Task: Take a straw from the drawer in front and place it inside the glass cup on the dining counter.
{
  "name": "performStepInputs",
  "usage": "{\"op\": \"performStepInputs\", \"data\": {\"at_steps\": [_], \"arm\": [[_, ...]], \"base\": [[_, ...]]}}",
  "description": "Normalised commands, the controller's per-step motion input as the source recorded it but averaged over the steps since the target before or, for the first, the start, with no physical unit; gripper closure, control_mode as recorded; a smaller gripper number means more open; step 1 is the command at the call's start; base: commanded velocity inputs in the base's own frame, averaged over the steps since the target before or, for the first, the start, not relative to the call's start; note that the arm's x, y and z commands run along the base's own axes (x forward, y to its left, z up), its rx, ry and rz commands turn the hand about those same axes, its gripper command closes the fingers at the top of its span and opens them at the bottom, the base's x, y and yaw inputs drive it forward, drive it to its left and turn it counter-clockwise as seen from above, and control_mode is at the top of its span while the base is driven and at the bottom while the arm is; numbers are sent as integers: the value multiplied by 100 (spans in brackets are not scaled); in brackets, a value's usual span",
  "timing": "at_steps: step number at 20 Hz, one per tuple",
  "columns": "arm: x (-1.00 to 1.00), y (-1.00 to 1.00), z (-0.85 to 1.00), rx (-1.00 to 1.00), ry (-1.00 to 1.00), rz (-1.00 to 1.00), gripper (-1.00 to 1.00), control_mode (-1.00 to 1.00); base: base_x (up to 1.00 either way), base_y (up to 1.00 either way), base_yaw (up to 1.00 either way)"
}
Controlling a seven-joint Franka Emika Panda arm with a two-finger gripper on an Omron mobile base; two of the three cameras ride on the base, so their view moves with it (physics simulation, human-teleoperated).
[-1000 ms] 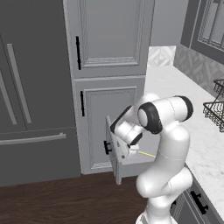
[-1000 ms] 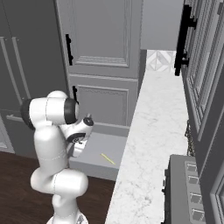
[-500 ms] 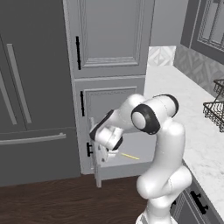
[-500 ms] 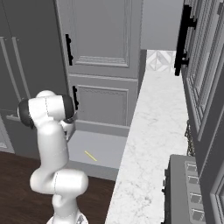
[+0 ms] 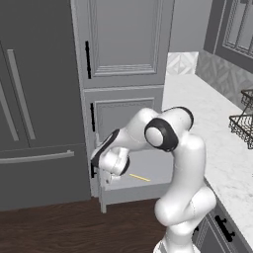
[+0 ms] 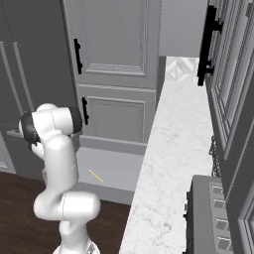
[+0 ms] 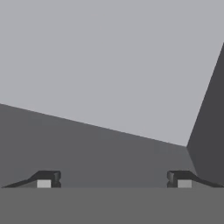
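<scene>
Both fingers [image 7: 48, 178] spread inside drawer [image 5: 148, 168].

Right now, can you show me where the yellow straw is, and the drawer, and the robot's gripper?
straw [image 5: 140, 177]: left base view, middle of the yellow stick.
drawer [image 6: 116, 168]: right base view, bare pale floor inside.
gripper [image 7: 113, 180]: hand view, midway between its two dark fingertips.
</scene>
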Motion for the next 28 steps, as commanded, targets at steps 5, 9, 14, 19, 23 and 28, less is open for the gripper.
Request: {"op": "performStepInputs", "data": {"at_steps": [5,9,14,19,23,28], "arm": [[2,-27,58,-5,-12,0,-100,-100],[21,-29,79,-4,-1,0,-100,-100],[22,-34,78,-6,1,0,-100,-100],[14,-36,50,-23,0,2,-100,-100],[1,-36,18,-29,-1,15,-100,-100],[0,-26,27,-16,0,33,-100,-100]], "base": [[0,0,0],[0,0,0],[0,0,0],[0,0,0],[0,0,0],[0,0,0]]}}
